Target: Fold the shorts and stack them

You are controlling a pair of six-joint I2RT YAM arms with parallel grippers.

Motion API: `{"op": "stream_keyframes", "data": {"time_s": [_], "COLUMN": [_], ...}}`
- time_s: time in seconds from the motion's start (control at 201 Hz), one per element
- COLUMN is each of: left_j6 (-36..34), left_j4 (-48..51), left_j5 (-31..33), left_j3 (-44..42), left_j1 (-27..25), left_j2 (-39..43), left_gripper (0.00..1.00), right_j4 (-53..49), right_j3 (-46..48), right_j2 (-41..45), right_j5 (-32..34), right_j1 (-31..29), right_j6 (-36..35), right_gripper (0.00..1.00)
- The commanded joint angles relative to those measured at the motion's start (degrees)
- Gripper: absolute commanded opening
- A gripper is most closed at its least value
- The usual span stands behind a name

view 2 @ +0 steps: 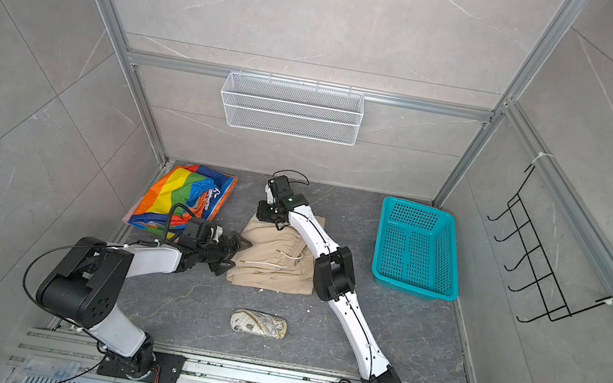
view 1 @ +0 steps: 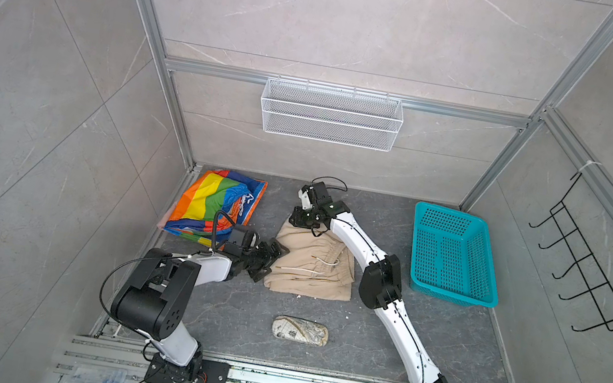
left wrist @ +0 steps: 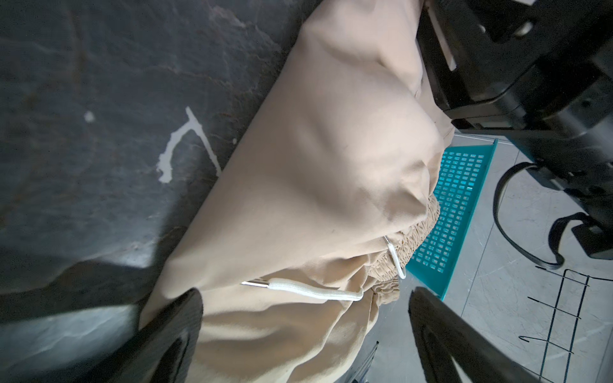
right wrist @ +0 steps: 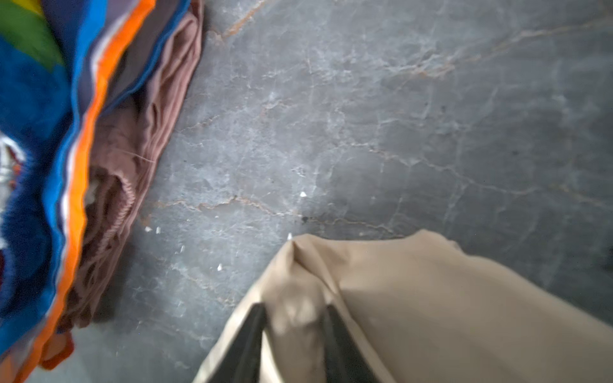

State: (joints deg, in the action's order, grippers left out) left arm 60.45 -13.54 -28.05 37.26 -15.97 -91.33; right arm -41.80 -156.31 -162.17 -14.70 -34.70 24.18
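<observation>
Beige shorts [view 1: 311, 263] with a white drawstring lie rumpled and partly doubled over at the centre of the dark table [view 1: 229, 314]. The right gripper [right wrist: 293, 311] is pinching a bunched corner at their far edge, its fingers still closing on the cloth. The left gripper [left wrist: 303, 293] sits at their left edge with its jaws spread wide, cloth between them but not clamped. The step appears to be folding this pair; next, the left gripper likely needs to close on its corner so both can lift together. Rainbow-striped shorts [view 1: 215, 198] lie at far left atop the pink shorts [right wrist: 132, 159], which barely show from above. The right wrist view is blurred.
</observation>
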Motion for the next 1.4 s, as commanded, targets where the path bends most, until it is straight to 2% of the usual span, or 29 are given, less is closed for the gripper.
{"op": "stream_keyframes", "data": {"time_s": [0.0,0.279,0.478,0.613,0.807,0.977,1.106,1.276,1.39], "left_j6": [-1.4,-2.2,-3.1,-3.5,-4.0,-4.6,-6.5,-13.2,-20.3], "left_j4": [3.0,3.3,4.1,4.0,4.0,4.7,8.1,18.2,28.3], "left_j5": [0.2,0.1,-0.1,0.1,0.0,-0.1,0.3,2.3,7.2], "left_j3": [-1.8,-1.9,-2.7,-3.8,-4.8,-4.0,-1.8,5.9,14.0], "left_j1": [0.0,0.1,0.0,-0.1,0.0,0.0,0.0,0.0,0.2], "left_j2": [-2.4,-3.6,-5.7,-6.0,-7.0,-6.7,-4.8,1.3,5.5], "left_gripper": [1.00,1.00,1.00,1.00,1.00,1.00,1.00,1.00,1.00], "right_j4": [-0.4,3.0,10.1,17.3,19.8,20.7,20.0,14.7,10.4], "right_j3": [-1.1,-1.5,-0.9,0.5,-4.5,-4.1,-4.7,-3.5,4.0], "right_j2": [-2.7,-3.0,-0.6,-0.6,-5.5,-5.9,-2.6,6.0,14.5], "right_j5": [1.6,1.6,2.5,0.1,-2.3,-5.2,-7.9,-11.3,-11.6], "right_j1": [-0.2,-0.1,1.0,2.1,3.1,3.8,4.8,6.3,7.3], "right_j6": [1.4,6.6,13.1,18.1,22.2,22.4,21.3,17.0,13.8], "right_gripper": [0.27,0.00,0.00,0.00,0.00,0.29,0.59,0.83,0.97]}}
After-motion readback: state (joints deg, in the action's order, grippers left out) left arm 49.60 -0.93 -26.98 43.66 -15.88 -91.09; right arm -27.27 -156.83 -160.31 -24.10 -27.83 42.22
